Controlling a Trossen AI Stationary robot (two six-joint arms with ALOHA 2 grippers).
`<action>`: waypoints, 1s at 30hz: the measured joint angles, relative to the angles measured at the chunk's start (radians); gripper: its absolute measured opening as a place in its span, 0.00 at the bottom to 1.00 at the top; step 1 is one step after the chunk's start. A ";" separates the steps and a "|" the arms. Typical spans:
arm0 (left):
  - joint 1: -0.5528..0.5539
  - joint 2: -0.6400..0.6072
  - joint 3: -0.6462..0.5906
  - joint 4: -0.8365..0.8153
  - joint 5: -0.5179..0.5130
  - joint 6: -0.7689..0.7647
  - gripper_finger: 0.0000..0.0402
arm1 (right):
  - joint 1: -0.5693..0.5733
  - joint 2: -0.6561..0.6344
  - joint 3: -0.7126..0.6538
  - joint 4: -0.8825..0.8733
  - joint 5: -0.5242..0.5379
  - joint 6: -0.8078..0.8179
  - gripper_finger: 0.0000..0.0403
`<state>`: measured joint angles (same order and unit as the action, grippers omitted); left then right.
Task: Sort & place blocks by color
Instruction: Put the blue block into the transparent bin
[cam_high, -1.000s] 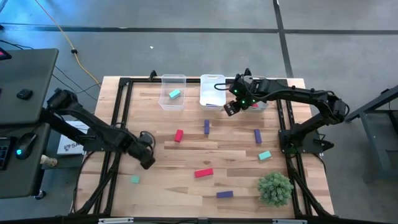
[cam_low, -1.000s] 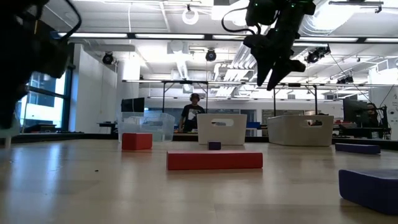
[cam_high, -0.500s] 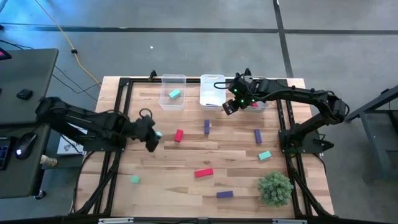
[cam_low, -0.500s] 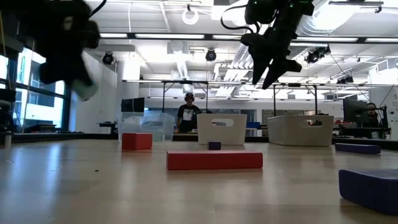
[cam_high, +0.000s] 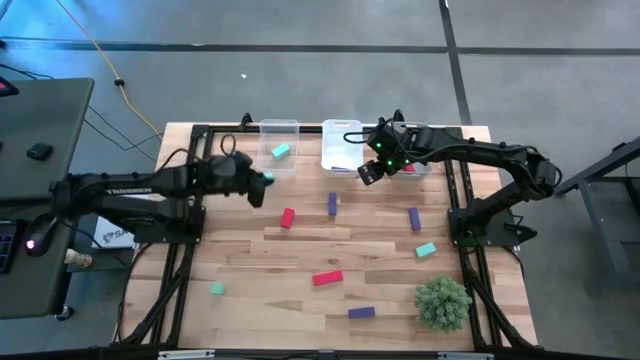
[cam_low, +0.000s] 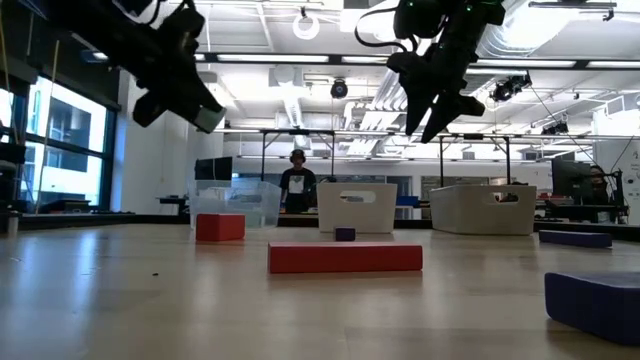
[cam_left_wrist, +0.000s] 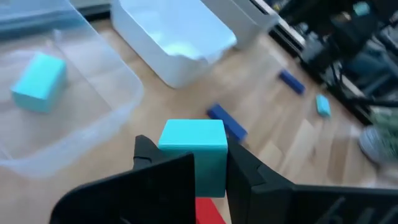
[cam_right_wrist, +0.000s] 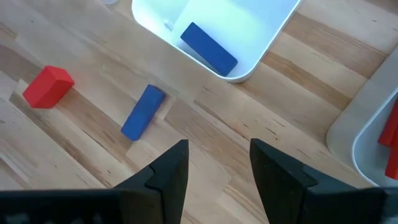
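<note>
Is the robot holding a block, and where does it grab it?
Yes: the left gripper pinches a teal block by its two sides. The right gripper holds nothing.

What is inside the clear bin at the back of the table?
One teal block lies in the clear bin. The left tool holds another teal block beside that bin. Nothing else shows through its walls.

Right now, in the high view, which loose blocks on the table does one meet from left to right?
In order: left teal block → small red block → long red block and middle purple block → front purple block → right purple block → right teal block. The left pincer holds another teal block.
</note>
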<state>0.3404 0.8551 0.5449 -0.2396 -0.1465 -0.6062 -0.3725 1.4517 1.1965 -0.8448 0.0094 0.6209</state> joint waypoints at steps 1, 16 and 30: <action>0.027 0.000 0.000 0.010 0.011 0.012 0.01 | 0.000 0.000 0.000 0.001 0.000 0.000 0.40; 0.337 0.019 0.043 0.120 0.122 0.172 0.01 | 0.000 0.000 0.000 0.045 0.001 -0.105 0.40; 0.440 0.356 0.279 -0.029 0.125 0.303 0.01 | 0.000 0.000 0.000 0.116 0.001 -0.151 0.40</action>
<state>0.7805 1.2115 0.8238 -0.2684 -0.0216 -0.3027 -0.3729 1.4517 1.1965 -0.7288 0.0105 0.4701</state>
